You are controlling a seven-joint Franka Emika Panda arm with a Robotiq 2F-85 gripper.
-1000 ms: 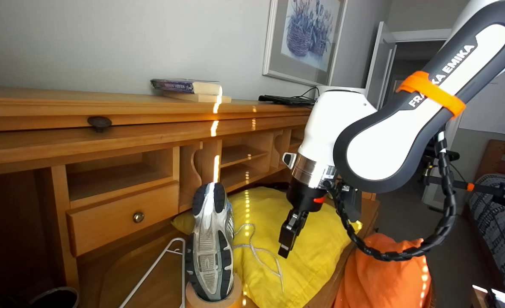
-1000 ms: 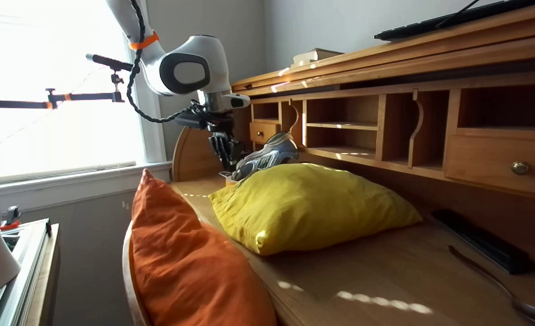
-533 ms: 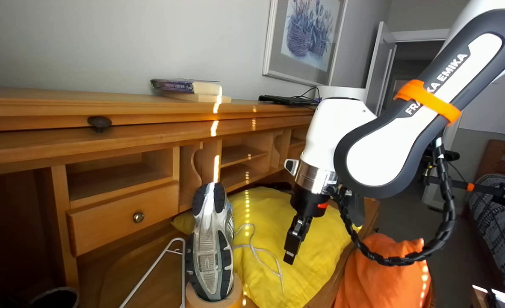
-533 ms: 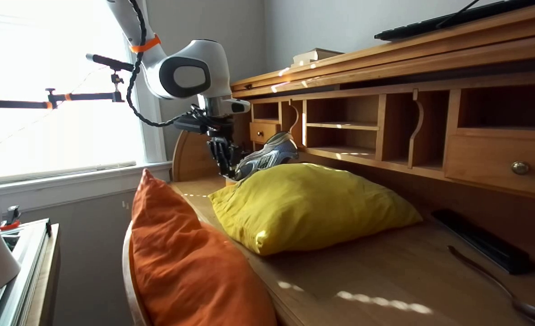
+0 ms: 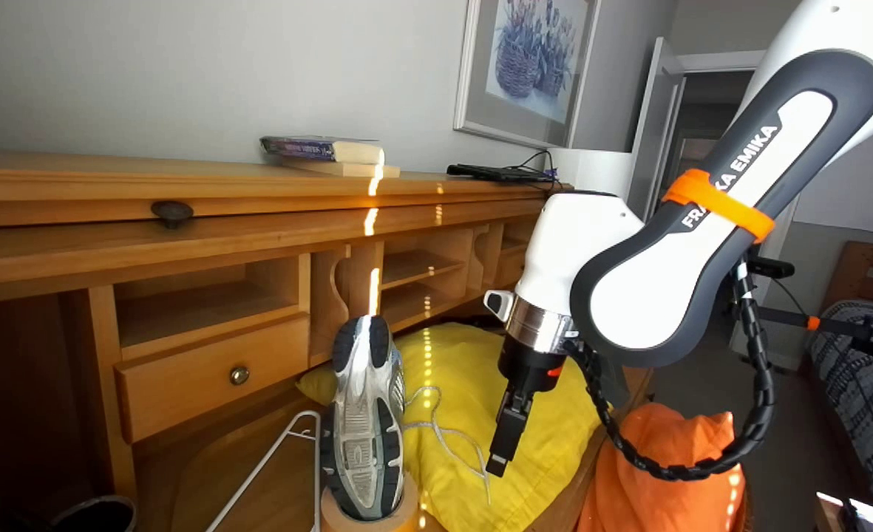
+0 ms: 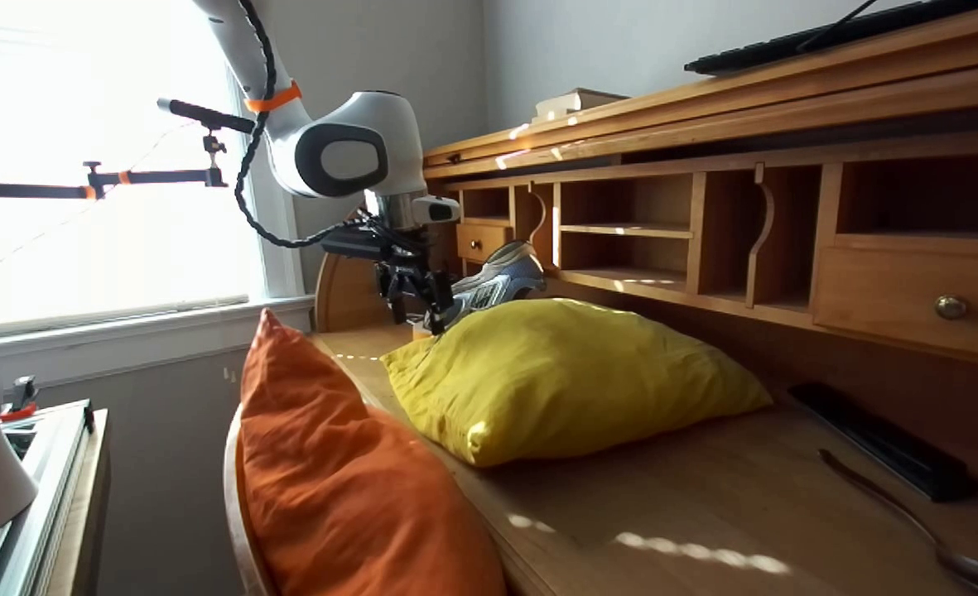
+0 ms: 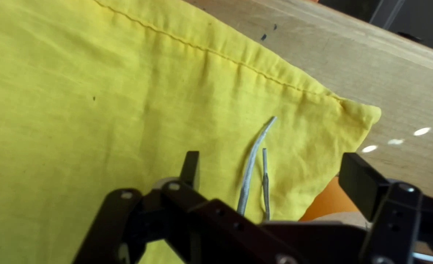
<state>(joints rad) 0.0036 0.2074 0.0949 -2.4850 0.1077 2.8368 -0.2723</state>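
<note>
1. Pincer (image 7: 275,170): jaws spread wide, aimed down at the cloth. Contact with it: cannot tell.
2. Nearest: 2 grey shoelace ends (image 7: 250,165), lying loose side by side; wrist view puts them in the gap between the jaws.
3. Beneath them, yellow pillow (image 7: 91,110). 1 seamed side runs along the front edge of the surface (image 7: 330,55), bare wood between; 1 corner points toward the end edge by the window (image 6: 124,240).
4. Shoe (image 5: 362,421), just beside the pillow: heel up, toe down, tilted. Laces trail from its side onto the cloth. Orange roll (image 5: 404,513) at the toe; in its ring or on it, cannot tell.
5. White hanger (image 5: 316,473) beside the shoe, toward the hutch (image 5: 244,244) at the back edge.
6. Orange cushion (image 6: 348,472) just outside the front edge, in both exterior views.
7. Well apart, toward the opposite end edge: long black object (image 6: 886,443) near the back edge, spoon (image 6: 973,571) next to it.
8. On the hutch top: 2 stacked books (image 5: 325,151) and a black keyboard (image 6: 828,37) with its cable.
</note>
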